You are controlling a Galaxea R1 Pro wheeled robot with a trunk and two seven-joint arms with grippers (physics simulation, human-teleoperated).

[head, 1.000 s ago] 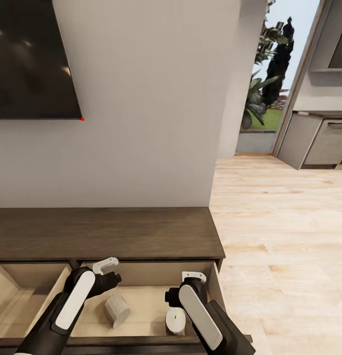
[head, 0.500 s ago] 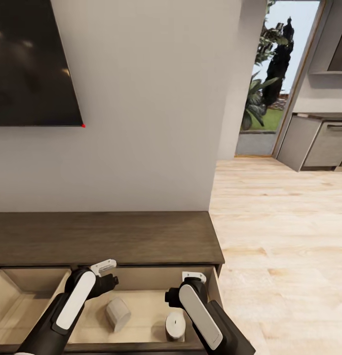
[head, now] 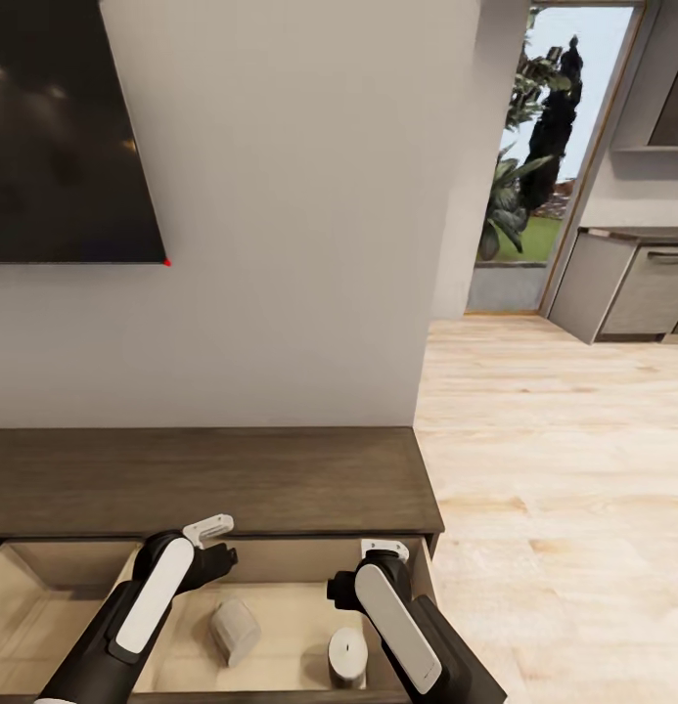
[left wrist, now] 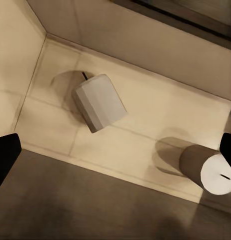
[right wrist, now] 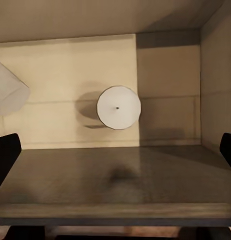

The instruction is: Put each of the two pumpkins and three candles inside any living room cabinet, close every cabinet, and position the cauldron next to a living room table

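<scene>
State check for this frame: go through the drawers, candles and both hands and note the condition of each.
Right drawer: pulled open, two candles inside.
Left drawer: pulled open.
Left candle: lying tipped on its side.
Right candle: standing upright, wick up.
Left hand: open, holding nothing.
Right hand: open, holding nothing.

Both arms are black with long rounded white panels along the forearm — the left arm (head: 143,611) and the right arm (head: 402,626) alike. Each wrist carries a small white bracket — with dark slots.
</scene>
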